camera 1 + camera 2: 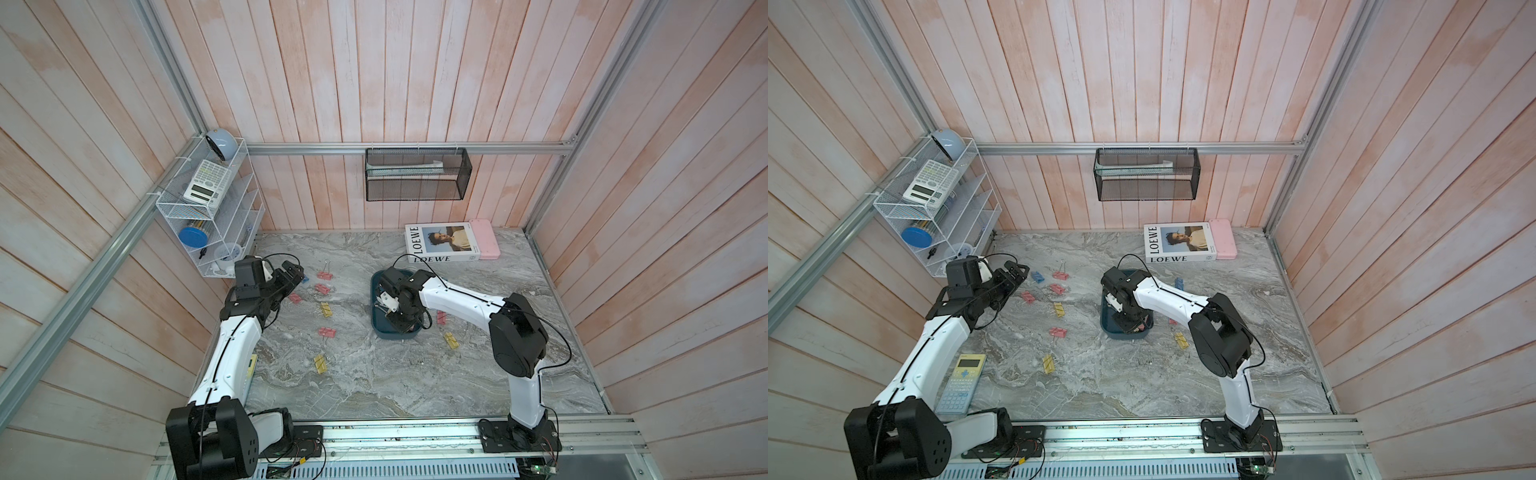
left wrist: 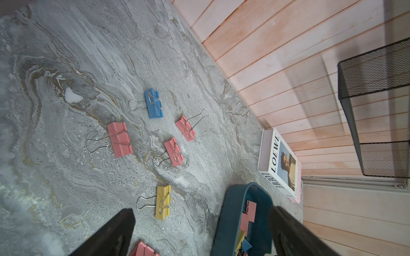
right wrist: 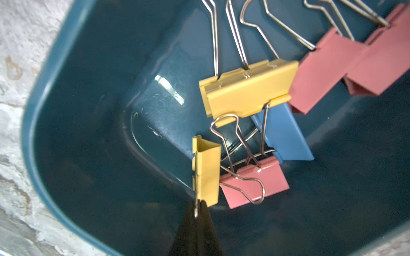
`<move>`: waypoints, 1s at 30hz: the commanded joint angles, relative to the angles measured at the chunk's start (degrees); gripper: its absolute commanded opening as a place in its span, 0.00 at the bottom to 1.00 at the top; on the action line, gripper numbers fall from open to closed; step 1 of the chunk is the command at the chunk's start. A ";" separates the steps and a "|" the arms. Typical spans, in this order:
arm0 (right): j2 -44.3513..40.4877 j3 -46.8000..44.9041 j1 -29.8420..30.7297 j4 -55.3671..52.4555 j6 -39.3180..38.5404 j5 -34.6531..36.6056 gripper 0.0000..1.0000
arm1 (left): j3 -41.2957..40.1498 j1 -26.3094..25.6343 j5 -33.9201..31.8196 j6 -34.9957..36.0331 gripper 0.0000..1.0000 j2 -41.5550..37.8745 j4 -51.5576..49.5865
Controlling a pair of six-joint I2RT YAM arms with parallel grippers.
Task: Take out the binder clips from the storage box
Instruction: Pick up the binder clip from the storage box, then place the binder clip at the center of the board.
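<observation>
The right gripper pinches the wire handle of a yellow binder clip at the 6 o'clock end of the storage box, so the next move likely calls for a straight lift clear of the tangled clips, while the left gripper hangs spread at the box's 9 o'clock.

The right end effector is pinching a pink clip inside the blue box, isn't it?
Not quite: the clip is yellow, not pink. The right wrist view shows the right end effector pinching a yellow clip by its wire handle inside the blue box.
</observation>
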 commanded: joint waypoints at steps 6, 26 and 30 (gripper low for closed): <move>-5.29 3.77 0.03 0.53 0.57 -0.34 0.00 | 2.32 -0.64 -0.38 0.58 1.00 -0.41 -0.21; -31.72 -21.89 -19.28 11.75 23.38 0.21 0.00 | 7.01 -14.16 -1.97 -1.40 1.00 5.90 5.25; -39.69 -32.19 -22.67 13.50 26.11 -1.93 0.00 | 9.73 -18.34 -3.03 -0.10 1.00 8.85 4.32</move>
